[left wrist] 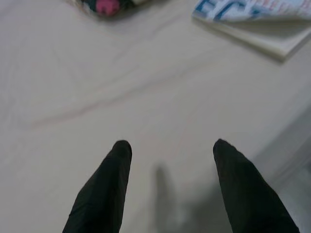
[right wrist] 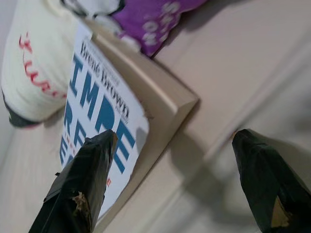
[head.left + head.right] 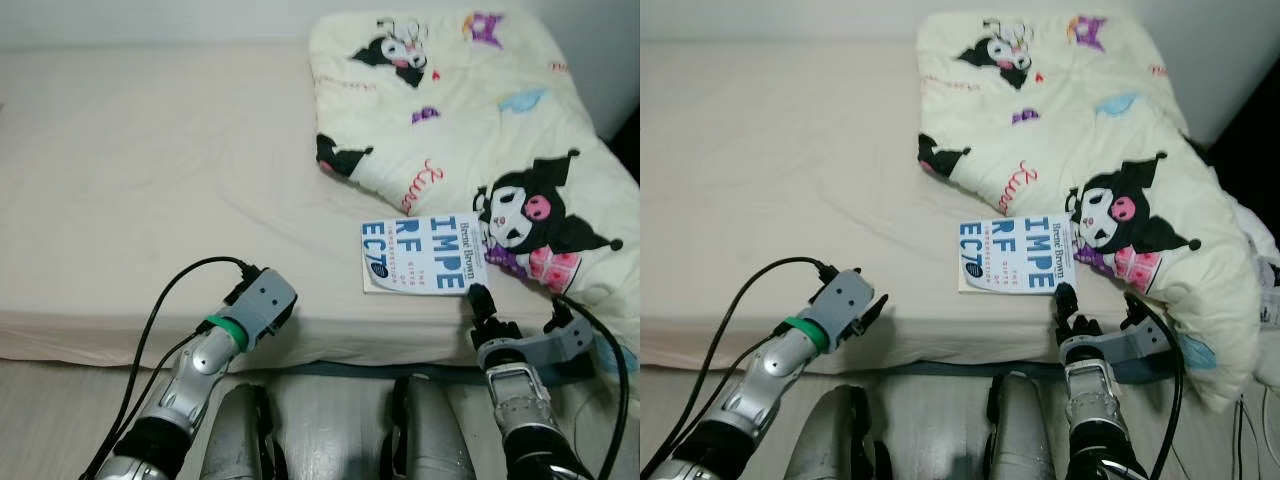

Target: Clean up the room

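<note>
Now right gripper (image 2: pixel 172 138) spread wide at book (image 3: pixel 420 254) corner on bed (image 3: pixel 150 180); left gripper (image 1: pixel 167 145) likewise open, holding nothing.

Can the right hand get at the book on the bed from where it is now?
Probably yes. The right hand is open at the bed's edge, one finger already over the book's near corner, nothing between. The blanket only borders the book's right side.

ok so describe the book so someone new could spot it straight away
Start at the wide cream bed, then find the cartoon-print cream duvet on the robot's right. The white paperback book lies flat near the bed's front edge, touching the duvet, just beyond the open right pincer; its big blue block letters distinguish it.
</note>
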### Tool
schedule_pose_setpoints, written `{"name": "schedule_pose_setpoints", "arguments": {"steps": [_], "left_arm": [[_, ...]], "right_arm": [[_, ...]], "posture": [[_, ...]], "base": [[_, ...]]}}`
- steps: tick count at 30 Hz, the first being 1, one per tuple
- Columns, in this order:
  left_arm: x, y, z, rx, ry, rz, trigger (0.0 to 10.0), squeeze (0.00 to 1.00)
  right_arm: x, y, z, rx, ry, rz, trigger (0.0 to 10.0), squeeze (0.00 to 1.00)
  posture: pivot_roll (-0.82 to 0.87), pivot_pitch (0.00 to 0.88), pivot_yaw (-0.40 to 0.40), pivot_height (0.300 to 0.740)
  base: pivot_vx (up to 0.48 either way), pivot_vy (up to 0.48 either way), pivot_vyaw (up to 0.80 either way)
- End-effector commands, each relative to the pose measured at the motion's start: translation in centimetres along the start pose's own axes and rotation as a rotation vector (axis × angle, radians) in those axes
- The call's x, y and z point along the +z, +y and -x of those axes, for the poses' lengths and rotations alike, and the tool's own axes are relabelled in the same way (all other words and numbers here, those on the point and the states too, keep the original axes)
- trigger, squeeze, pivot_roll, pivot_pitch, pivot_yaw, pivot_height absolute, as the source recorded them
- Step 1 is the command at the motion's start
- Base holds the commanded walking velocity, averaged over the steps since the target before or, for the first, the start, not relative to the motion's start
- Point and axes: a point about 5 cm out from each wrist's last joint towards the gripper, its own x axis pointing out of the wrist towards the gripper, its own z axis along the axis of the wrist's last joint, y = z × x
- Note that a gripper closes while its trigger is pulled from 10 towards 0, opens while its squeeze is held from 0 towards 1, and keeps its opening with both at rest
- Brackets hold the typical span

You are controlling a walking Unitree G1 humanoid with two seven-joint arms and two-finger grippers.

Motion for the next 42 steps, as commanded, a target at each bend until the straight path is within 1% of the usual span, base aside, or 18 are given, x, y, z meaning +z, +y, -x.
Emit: {"name": "schedule_pose_setpoints", "arguments": {"steps": [1, 2, 4, 7, 9, 10, 14, 16, 17, 18, 22, 23, 25, 26, 28, 30, 35, 42], "left_arm": [[-0.6, -0.2, 0.5, -0.007, 0.025, 0.016, 10.0, 0.0], [-0.6, -0.2, 0.5, -0.007, 0.025, 0.016, 10.0, 0.0], [-0.6, -0.2, 0.8, -0.012, 0.024, 0.014, 10.0, 0.0], [-0.5, -0.2, 0.9, -0.013, 0.024, 0.013, 10.0, 0.0], [-0.5, 0.0, 1.1, -0.013, 0.023, 0.011, 10.0, 0.0], [-0.5, 0.2, 1.1, -0.012, 0.025, 0.011, 10.0, 0.0], [-0.4, 0.2, 1.1, -0.012, 0.026, 0.011, 10.0, 0.0], [-0.2, 0.2, 0.9, -0.017, 0.024, 0.01, 10.0, 0.0], [-0.2, 0.2, 0.9, -0.017, 0.024, 0.01, 10.0, 0.0], [-0.1, 0.2, 1.0, -0.018, 0.024, 0.01, 10.0, 0.0], [-0.1, 0.2, 1.0, -0.019, 0.024, 0.011, 10.0, 0.0], [-0.1, 0.2, 1.1, -0.021, 0.027, 0.01, 10.0, 0.0], [-0.1, 0.2, 1.1, -0.021, 0.027, 0.01, 10.0, 0.0], [-0.1, 0.3, 1.3, -0.023, 0.03, 0.008, 10.0, 0.0], [-0.1, 0.3, 1.3, -0.023, 0.03, 0.008, 10.0, 0.0], [-0.2, 0.4, 1.7, -0.025, 0.035, 0.005, 10.0, 0.0], [-0.2, 0.6, 2.1, -0.024, 0.04, 0.002, 10.0, 0.0], [-0.3, 0.7, 2.5, -0.022, 0.048, 0.0, 10.0, 0.0]], "right_arm": [[-0.2, 0.5, -0.2, 0.029, 0.008, 0.03, 10.0, 0.0], [-0.2, 0.5, -0.2, 0.029, 0.008, 0.03, 10.0, 0.0], [0.4, 1.1, -0.6, 0.057, -0.014, 0.074, 10.0, 0.0], [0.7, 1.4, -0.8, 0.073, -0.025, 0.093, 10.0, 0.0], [1.4, 2.4, -1.0, 0.101, -0.073, 0.153, 10.0, 0.0], [1.8, 2.8, -1.0, 0.112, -0.102, 0.163, 10.0, 0.0], [2.1, 2.7, -1.0, 0.102, -0.117, 0.147, 10.0, 0.0], [1.7, 1.6, -0.8, 0.054, -0.088, 0.112, 10.0, 0.0], [1.7, 1.6, -0.8, 0.054, -0.088, 0.112, 10.0, 0.0], [1.4, 0.9, -0.6, 0.021, -0.072, 0.093, 10.0, 0.0], [1.2, 0.5, -0.4, 0.001, -0.063, 0.083, 10.0, 0.0], [0.9, -0.3, -0.1, -0.04, -0.055, 0.066, 10.0, 0.0], [0.9, -0.3, -0.1, -0.04, -0.055, 0.066, 10.0, 0.0], [0.5, -0.9, 0.2, -0.071, -0.046, 0.066, 10.0, 0.0], [0.5, -0.9, 0.2, -0.071, -0.046, 0.066, 10.0, 0.0], [0.3, -1.7, 0.7, -0.1, -0.033, 0.085, 10.0, 0.0], [0.9, -2.0, 0.6, -0.109, -0.036, 0.108, 10.0, 0.0], [1.9, -1.3, -0.1, -0.051, -0.05, 0.116, 10.0, 0.0]], "posture": [[0.06, 0.197, 0.112, 0.598], [0.06, 0.197, 0.112, 0.598], [0.07, 0.21, 0.119, 0.598], [0.07, 0.211, 0.12, 0.598], [0.07, 0.214, 0.121, 0.598], [0.07, 0.214, 0.121, 0.598], [0.07, 0.218, 0.125, 0.598], [0.07, 0.221, 0.126, 0.598], [0.07, 0.221, 0.126, 0.598], [0.08, 0.224, 0.127, 0.598], [0.08, 0.224, 0.127, 0.598], [0.08, 0.233, 0.133, 0.598], [0.08, 0.233, 0.133, 0.598], [0.09, 0.24, 0.137, 0.598], [0.09, 0.24, 0.137, 0.598], [0.1, 0.249, 0.144, 0.598], [0.11, 0.26, 0.151, 0.598], [0.13, 0.27, 0.157, 0.598]], "base": [[0.0, 0.0, 0.0], [0.0, 0.0, 0.0], [0.0, 0.0, 0.0], [0.0, 0.0, 0.0], [0.0, 0.0, 0.0], [0.0, 0.0, 0.0], [0.0, 0.0, 0.0], [0.0, 0.0, 0.0], [0.0, 0.0, 0.0], [0.0, 0.0, 0.0], [0.0, 0.0, 0.0], [0.0, 0.0, 0.0], [0.0, 0.0, 0.0], [0.0, 0.0, 0.0], [0.0, 0.0, 0.0], [0.0, 0.0, 0.0], [0.0, 0.0, 0.0], [0.0, 0.0, 0.0]]}}
